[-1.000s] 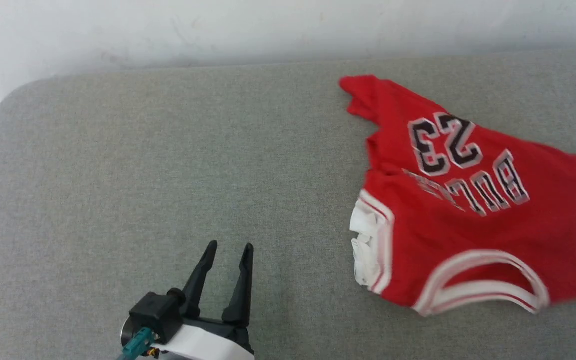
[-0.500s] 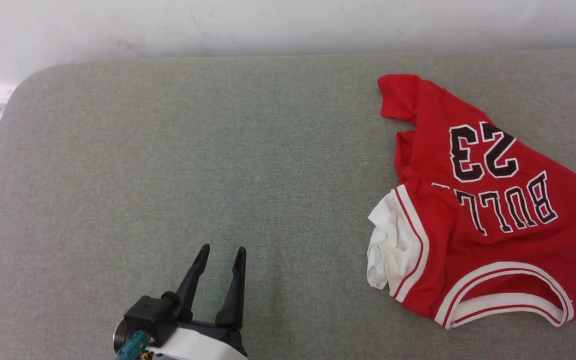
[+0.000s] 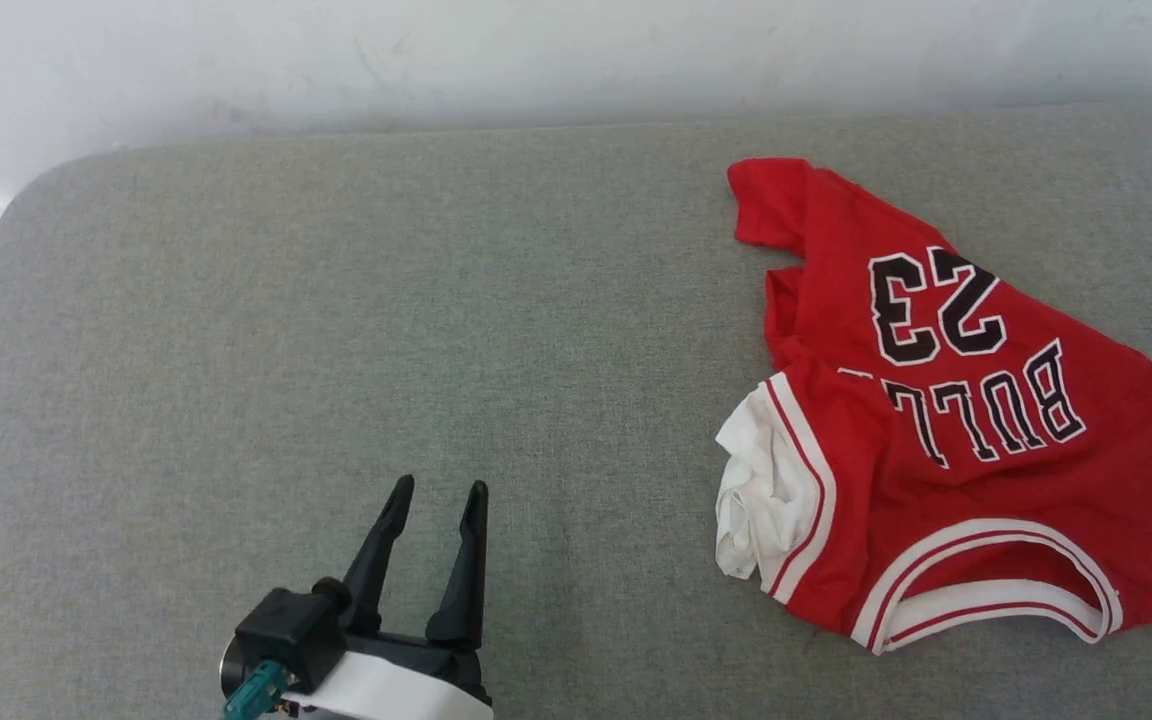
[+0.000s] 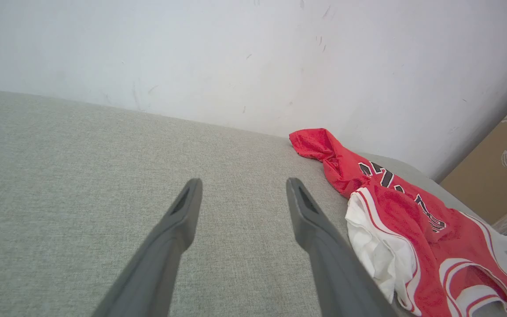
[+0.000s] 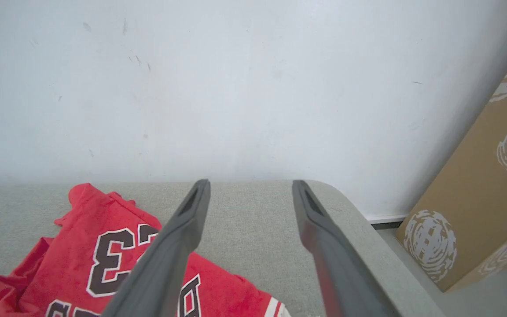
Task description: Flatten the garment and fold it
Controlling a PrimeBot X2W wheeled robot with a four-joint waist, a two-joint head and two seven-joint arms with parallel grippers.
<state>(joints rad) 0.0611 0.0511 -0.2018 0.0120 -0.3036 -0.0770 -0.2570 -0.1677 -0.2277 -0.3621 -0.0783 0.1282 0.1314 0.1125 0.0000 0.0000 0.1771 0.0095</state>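
You have nothing folded yet: the garment (image 3: 936, 480) lies rumpled at the right, with the left end effector (image 3: 441, 486) and right end effector (image 5: 250, 182) both spread and empty.

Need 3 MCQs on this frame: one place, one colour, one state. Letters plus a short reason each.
1. Where on the grey surface does the garment lie?
A. right part
B. left part
C. centre

2. What colour is the bunched sleeve?
A. blue
B. white
C. black

3. What state is the left gripper in?
A. shut on the garment
B. shut, empty
C. open, empty

Key: A, the garment sits at the head view's right; B, white cloth beside the striped trim; C, its jaws stand apart over bare fabric.
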